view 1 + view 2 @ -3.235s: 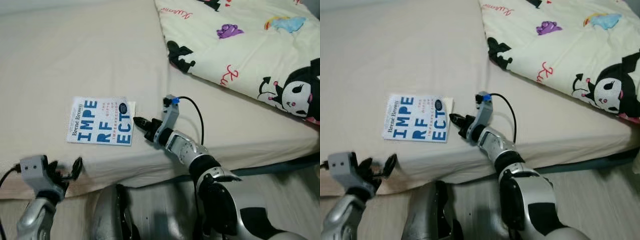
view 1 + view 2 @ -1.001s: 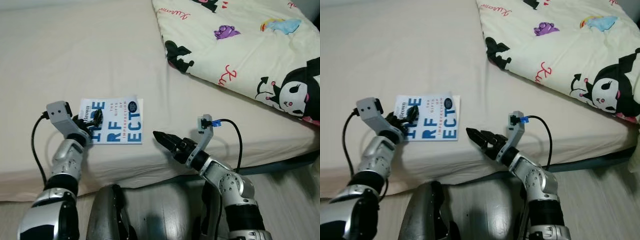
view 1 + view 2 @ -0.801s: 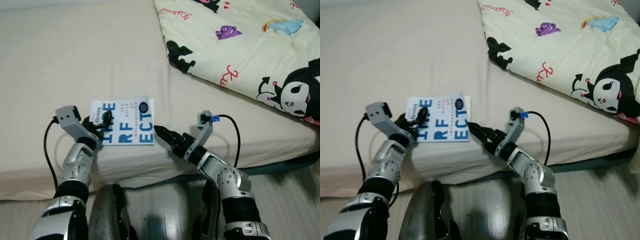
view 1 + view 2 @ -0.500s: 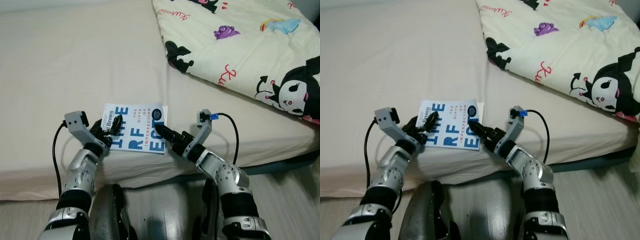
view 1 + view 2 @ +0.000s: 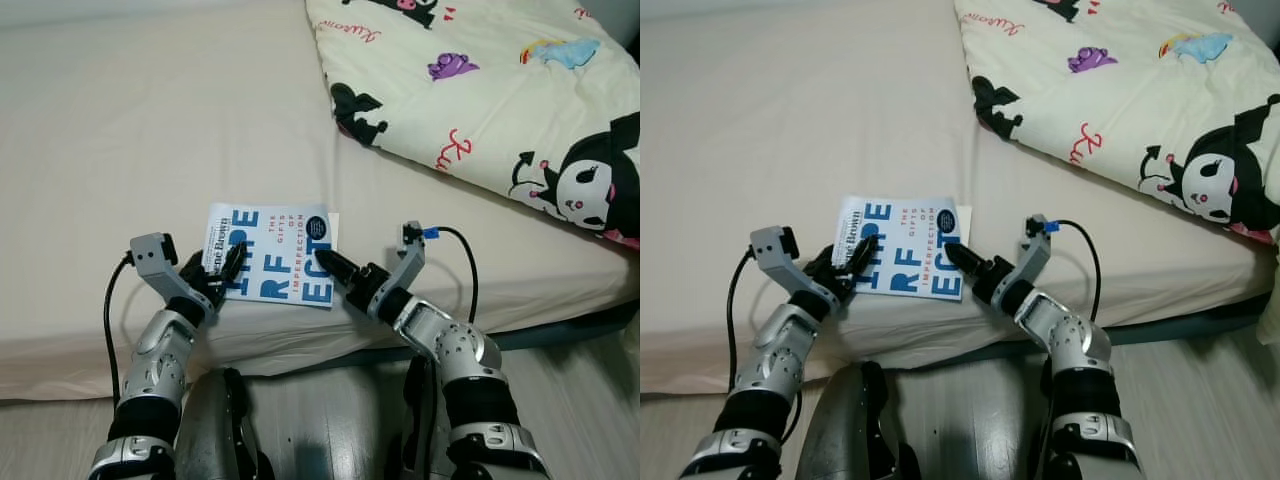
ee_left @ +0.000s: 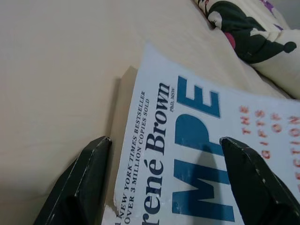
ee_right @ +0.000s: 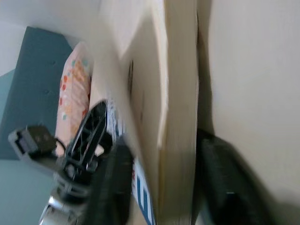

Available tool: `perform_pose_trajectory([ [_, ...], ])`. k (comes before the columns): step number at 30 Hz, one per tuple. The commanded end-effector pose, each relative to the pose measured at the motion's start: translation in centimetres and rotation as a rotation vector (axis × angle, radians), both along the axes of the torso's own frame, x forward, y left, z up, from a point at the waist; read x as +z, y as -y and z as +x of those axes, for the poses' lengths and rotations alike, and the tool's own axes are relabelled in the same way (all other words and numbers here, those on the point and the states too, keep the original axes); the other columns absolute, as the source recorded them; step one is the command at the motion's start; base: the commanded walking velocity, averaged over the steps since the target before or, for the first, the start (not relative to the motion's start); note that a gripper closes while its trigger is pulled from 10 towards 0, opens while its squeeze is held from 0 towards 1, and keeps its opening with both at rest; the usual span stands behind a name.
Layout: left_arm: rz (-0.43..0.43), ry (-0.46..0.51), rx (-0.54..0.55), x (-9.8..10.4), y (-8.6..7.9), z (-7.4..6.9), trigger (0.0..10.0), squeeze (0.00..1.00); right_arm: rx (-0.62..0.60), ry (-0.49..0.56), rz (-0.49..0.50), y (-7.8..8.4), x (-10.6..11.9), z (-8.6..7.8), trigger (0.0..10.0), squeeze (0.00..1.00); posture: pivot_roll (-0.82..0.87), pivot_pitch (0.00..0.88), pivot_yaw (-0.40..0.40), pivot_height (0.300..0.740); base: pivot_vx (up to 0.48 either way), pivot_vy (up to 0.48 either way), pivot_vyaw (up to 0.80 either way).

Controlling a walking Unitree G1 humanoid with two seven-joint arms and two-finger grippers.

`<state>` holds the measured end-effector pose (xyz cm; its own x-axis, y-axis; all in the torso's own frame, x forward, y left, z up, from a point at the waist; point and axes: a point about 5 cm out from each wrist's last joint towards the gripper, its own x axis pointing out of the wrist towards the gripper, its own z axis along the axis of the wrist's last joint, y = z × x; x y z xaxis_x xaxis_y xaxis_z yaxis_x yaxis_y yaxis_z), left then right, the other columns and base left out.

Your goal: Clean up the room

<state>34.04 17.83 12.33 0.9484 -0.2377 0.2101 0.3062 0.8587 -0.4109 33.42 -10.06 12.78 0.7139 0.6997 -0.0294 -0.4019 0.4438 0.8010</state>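
Lying flat near the front edge of the bed [image 5: 150,130] is a white book [image 5: 270,268] with big blue letters on its cover, and both grippers are at it, one from each side. The left gripper [image 5: 222,275] sits at the book's left edge, by the author's name. Its fingers [image 6: 89,178] are spread wide; in the left wrist view one is on the sheet just off the page edge and the other over the cover, with nothing pinched between them. The right gripper [image 5: 336,270] is at the book's right edge, its tip over the cover about midway along that edge. In the right wrist view the book's edge stands between its two dark fingers [image 7: 220,183], one on each side of the pages, so they straddle it; whether they are pressing on it I cannot tell, as that view is blurred. Behind and to the right, well apart from the book, a cream blanket [image 5: 480,90] printed with cartoon characters covers the bed's right part. Below the bed edge, between the two arms, shows the robot's silver body over a pale wood floor [image 5: 590,400].
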Motion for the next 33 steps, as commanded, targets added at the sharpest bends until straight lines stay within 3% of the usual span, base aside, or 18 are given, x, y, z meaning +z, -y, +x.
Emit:
perform_pose_trajectory([
  [1, -0.023, -0.066, -0.024, -1.6, 0.7, -0.6, 10.0, 0.00, 0.057, -0.079, -0.012, -0.9, -1.7, -1.0, 0.0, 0.00, 0.02, 0.335, 0.082, 0.453, 0.000, 0.000, 0.00],
  [11, -0.031, -0.079, -0.033, -1.7, 1.0, -0.9, 10.0, 0.00, 0.042, -0.018, -0.032, -0.5, -1.1, -0.3, 0.0, 0.00, 0.02, 0.324, 0.078, 0.453, 0.000, 0.000, 0.00],
  [13, -0.034, -0.077, -0.039, -1.6, 1.3, -0.8, 10.0, 0.00, 0.044, 0.095, -0.010, -0.4, 0.3, 0.0, 0.0, 0.00, 0.02, 0.310, 0.074, 0.453, 0.000, 0.000, 0.00],
  [16, -0.035, -0.073, -0.041, -1.5, 1.3, -0.7, 10.0, 0.00, 0.047, 0.143, 0.001, -0.3, 0.9, -0.1, 0.0, 0.00, 0.02, 0.304, 0.073, 0.453, 0.000, 0.000, 0.00],
  [18, -0.034, -0.063, -0.030, -1.0, 1.2, -0.4, 10.0, 0.00, 0.043, 0.246, 0.051, -0.1, 2.2, -0.3, 0.0, 0.00, 0.01, 0.293, 0.070, 0.453, 0.000, 0.000, 0.00],
  [19, -0.030, -0.055, -0.009, -0.7, 0.8, -0.2, 10.0, 0.00, 0.021, 0.303, 0.109, 0.4, 3.3, -0.4, 0.0, 0.00, 0.01, 0.279, 0.069, 0.453, 0.000, 0.000, 0.00],
  [23, -0.026, -0.047, 0.024, -0.1, 0.2, 0.3, 10.0, 0.00, -0.018, 0.359, 0.148, 1.2, 4.5, -0.2, 0.0, 0.00, 0.01, 0.267, 0.068, 0.453, 0.000, 0.000, 0.00],
  [29, -0.006, -0.082, 0.192, 1.2, -2.6, 1.5, 10.0, 0.00, -0.172, 0.444, 0.036, 3.7, 6.0, 1.0, 0.0, 0.00, -0.01, 0.206, 0.058, 0.453, 0.000, 0.000, 0.00],
  [31, -0.020, -0.082, 0.222, 1.7, -3.2, 1.7, 10.0, 0.00, -0.166, 0.450, 0.023, 4.0, 6.0, 1.1, 0.0, 0.00, -0.01, 0.189, 0.051, 0.453, 0.000, 0.000, 0.00],
  [33, -0.088, -0.031, 0.267, 3.4, -4.5, 1.9, 10.0, 0.00, -0.157, 0.451, 0.024, 4.4, 6.0, 0.9, 0.0, 0.00, -0.01, 0.171, 0.044, 0.463, 0.000, 0.000, 0.00],
])
